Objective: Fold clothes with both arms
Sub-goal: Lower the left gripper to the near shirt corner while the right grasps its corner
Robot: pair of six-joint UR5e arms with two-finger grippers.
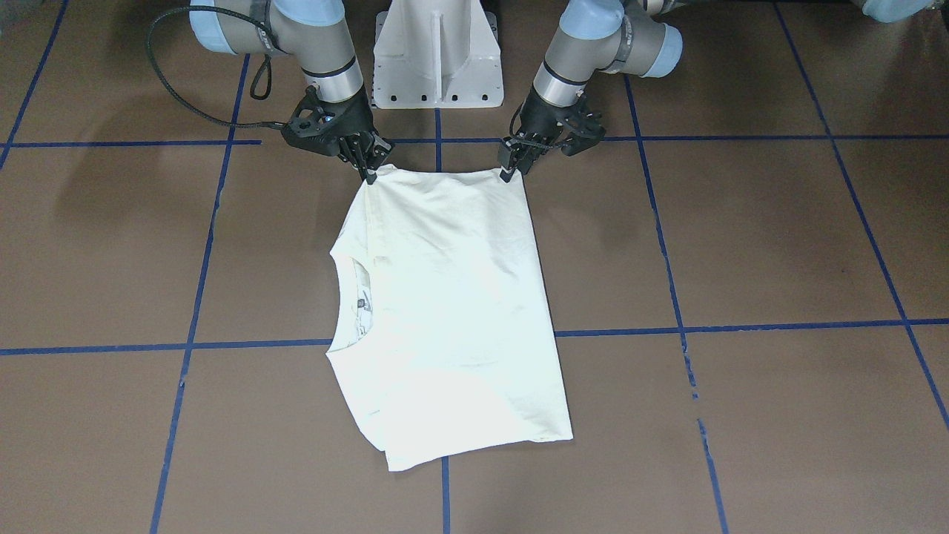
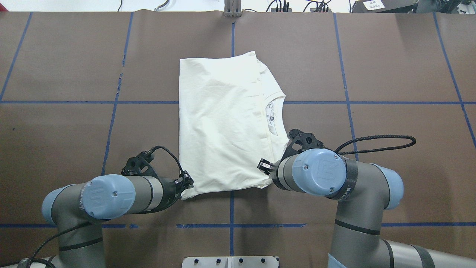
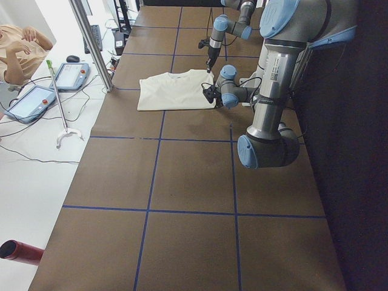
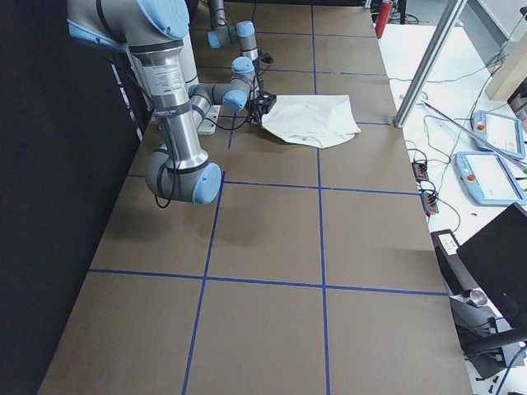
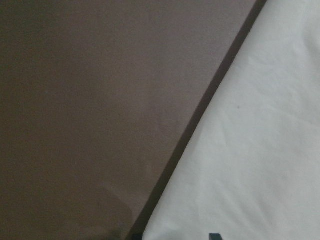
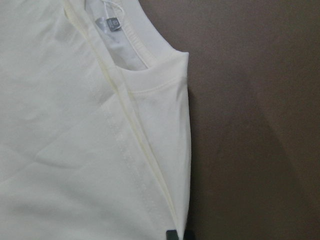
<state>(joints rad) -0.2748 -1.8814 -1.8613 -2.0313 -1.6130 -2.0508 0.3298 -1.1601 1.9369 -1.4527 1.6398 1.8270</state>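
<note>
The cream shirt point(image 1: 452, 311) lies folded on the brown table, plain side up, with its neck opening and label point(image 2: 273, 115) toward my right arm's side. No cat graphic shows. My left gripper point(image 2: 186, 186) is half open at the shirt's near corner point(image 1: 508, 174). My right gripper point(image 2: 264, 166) is shut on the other near corner point(image 1: 368, 174). The near edge runs straight between them. The left wrist view shows the cloth edge point(image 5: 250, 150) with a shadow under it. The right wrist view shows the collar point(image 6: 107, 25) and a folded seam.
The white pedestal base point(image 1: 437, 59) stands just behind the two grippers. Blue tape lines cross the table point(image 2: 74, 56). A black cable loop point(image 2: 375, 143) hangs off my right arm. An aluminium post point(image 3: 91, 42) and teach pendants point(image 3: 70, 76) stand beyond the far edge.
</note>
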